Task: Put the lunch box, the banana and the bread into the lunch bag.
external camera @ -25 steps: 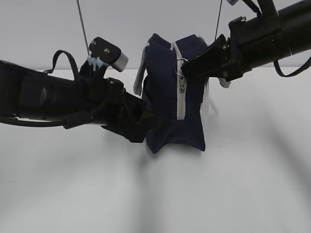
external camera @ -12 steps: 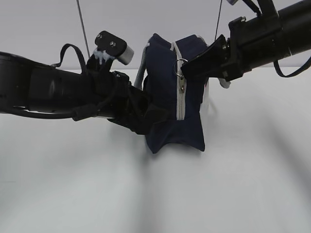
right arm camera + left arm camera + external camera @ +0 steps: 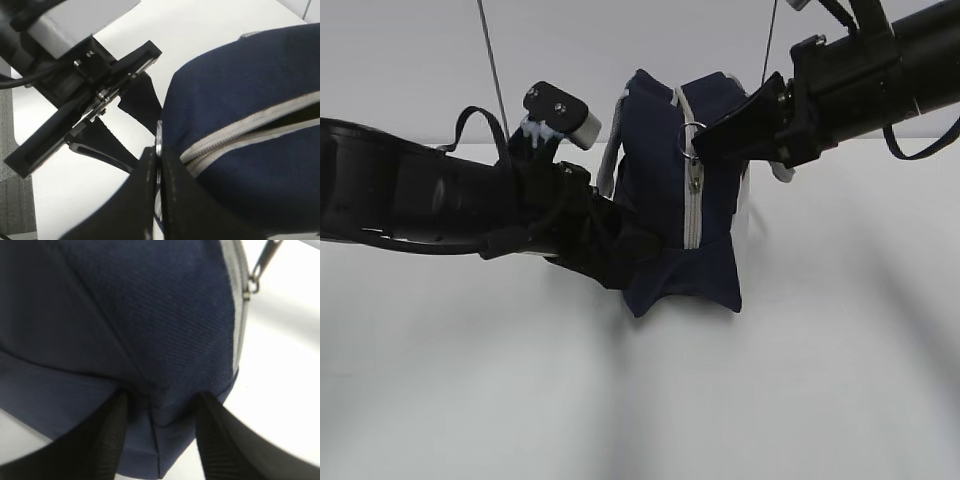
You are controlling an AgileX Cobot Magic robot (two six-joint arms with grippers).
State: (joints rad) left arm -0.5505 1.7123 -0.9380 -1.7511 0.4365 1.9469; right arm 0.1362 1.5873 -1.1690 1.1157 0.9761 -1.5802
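Observation:
The navy lunch bag (image 3: 660, 200) stands upright on the white table, its grey zipper (image 3: 692, 215) running down the near end. My right gripper (image 3: 700, 135) is shut on the metal zipper pull ring (image 3: 158, 134) at the bag's top (image 3: 240, 90). My left gripper (image 3: 638, 258) is open, its two fingers (image 3: 112, 430) straddling the bag's lower corner (image 3: 150, 315), touching the fabric. The lunch box, the banana and the bread are out of view.
A grey handle (image 3: 610, 150) hangs on the bag's left side. The left arm's camera mount (image 3: 85, 100) sits close to the right gripper. The white table (image 3: 820, 380) extends in front of and beside the bag.
My left arm has barely moved, keeping its gripper against the bag's lower left corner. The right gripper and the bag have stayed still.

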